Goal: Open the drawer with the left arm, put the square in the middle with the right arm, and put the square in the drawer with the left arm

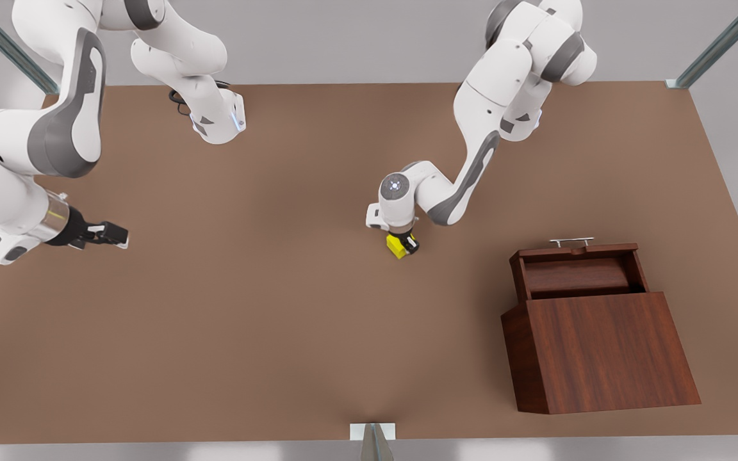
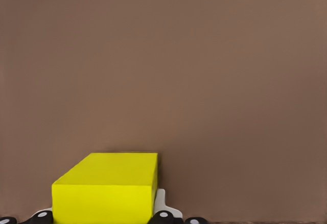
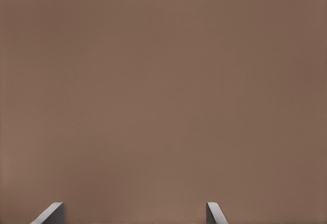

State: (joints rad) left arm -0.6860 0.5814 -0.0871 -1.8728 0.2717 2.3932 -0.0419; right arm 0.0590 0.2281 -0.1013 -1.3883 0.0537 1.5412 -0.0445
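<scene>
Yellow square (image 1: pixel 397 246) sits at table centre, clamped between the left gripper (image 1: pixel 405 245) fingers. In the left wrist view the square (image 2: pixel 107 188) sits between the black finger pads (image 2: pixel 163 216), pads against its sides. Can't tell from the front view whether the cube is touching the tabletop (image 1: pixel 266 307) or just off it. Left arm comes in from 1 o'clock of the table, elbow folded, wrist pointing straight down.

Drawer (image 1: pixel 577 272) is pulled out of the cabinet (image 1: pixel 606 349), dark reddish-brown wood grain, tray interior visible and nothing in it. Silver bar handle (image 1: pixel 571 241) is on the drawer's far edge, toward 12 o'clock. Cabinet stands at about 4 o'clock from table centre; the drawer sticks out of its 12 o'clock side. Square is well apart from the drawer, at roughly 10 o'clock from the handle.

Right gripper (image 1: pixel 107 234) hangs at 9 o'clock of the table, well away from the square, pointing toward 3 o'clock. Arm is idle. Right wrist view has the two grey fingertips (image 3: pixel 50 215) spread wide with bare brown table between them, so the pincer is open and holds nothing.

Metal frame struts show at the 11 and 1 o'clock corners, and a bracket (image 1: pixel 373 431) at 6 o'clock on the table edge.
</scene>
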